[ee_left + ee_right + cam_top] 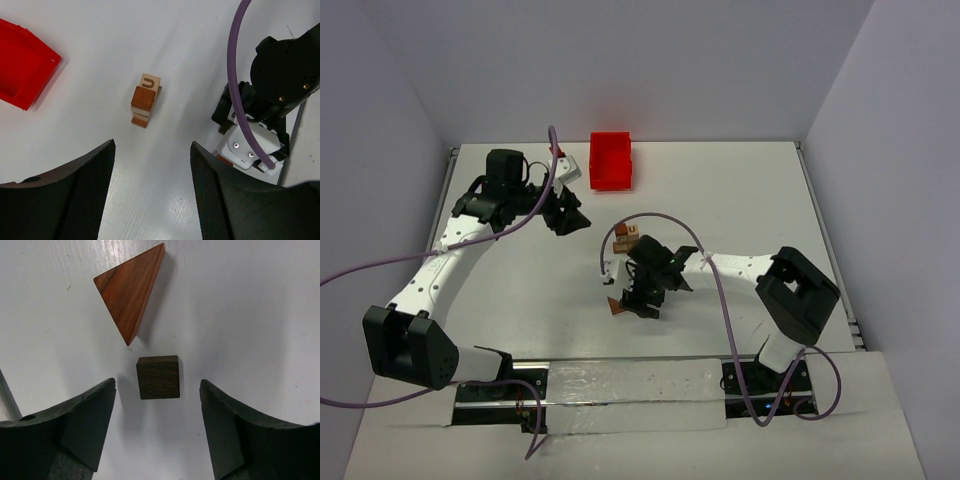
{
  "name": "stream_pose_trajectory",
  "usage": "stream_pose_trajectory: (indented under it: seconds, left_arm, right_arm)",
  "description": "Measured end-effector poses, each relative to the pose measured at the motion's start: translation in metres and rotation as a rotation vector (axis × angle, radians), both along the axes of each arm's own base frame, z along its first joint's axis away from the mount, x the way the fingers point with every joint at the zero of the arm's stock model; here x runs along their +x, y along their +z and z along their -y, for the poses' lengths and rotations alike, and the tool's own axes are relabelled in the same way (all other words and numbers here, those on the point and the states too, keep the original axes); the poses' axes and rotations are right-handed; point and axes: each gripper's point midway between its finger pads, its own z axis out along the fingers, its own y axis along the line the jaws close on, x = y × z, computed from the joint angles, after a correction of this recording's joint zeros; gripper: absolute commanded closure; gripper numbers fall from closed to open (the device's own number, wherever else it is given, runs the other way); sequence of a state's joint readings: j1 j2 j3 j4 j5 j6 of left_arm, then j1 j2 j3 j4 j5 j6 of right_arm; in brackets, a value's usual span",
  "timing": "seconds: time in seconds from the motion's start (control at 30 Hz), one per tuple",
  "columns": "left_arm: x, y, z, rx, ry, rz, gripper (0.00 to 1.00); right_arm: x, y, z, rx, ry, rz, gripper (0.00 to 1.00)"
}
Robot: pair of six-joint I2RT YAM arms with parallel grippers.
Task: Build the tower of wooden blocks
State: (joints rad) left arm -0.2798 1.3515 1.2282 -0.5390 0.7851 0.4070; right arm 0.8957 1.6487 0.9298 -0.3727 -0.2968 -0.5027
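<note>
The wood block tower stands mid-table as a short stack: tan slabs, a reddish-brown cube and a tan block marked with a U. My right gripper hangs open over a dark brown cube. The cube lies flat between the fingertips with a gap on each side. Just beyond it lies a reddish-brown triangular block, also seen at the gripper's left. My left gripper is open and empty, well short of the tower, hovering at the table's back left.
A red plastic bin sits at the back of the table, at the left edge of the left wrist view. The right arm's wrist and purple cable stand right of the tower. White walls enclose the table.
</note>
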Motion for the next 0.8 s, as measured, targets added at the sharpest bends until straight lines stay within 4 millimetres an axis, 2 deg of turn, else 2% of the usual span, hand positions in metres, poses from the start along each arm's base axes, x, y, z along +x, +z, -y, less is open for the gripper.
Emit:
stream_pose_trajectory:
  seconds: [0.37,0.4,0.57,0.7,0.8]
  left_arm:
    - [0.003,0.001,-0.001,0.007,0.004,0.018,0.32]
    - [0.003,0.000,-0.001,0.008,0.005,0.020,0.32]
    - [0.004,0.000,-0.002,0.015,0.006,0.028,0.32]
    - [0.005,0.000,-0.002,0.018,0.007,0.031,0.32]
    - [0.005,-0.001,-0.002,0.023,0.002,0.034,0.32]
  right_arm:
    - [0.001,-0.003,0.001,-0.025,0.038,0.035,0.66]
    - [0.001,-0.003,0.001,-0.025,0.039,0.037,0.66]
    - [0.001,-0.001,0.002,-0.025,0.054,0.041,0.88]
    - [0.000,0.020,0.009,0.023,0.061,0.027,0.90]
    - [0.013,0.049,0.023,0.071,0.038,0.026,0.89]
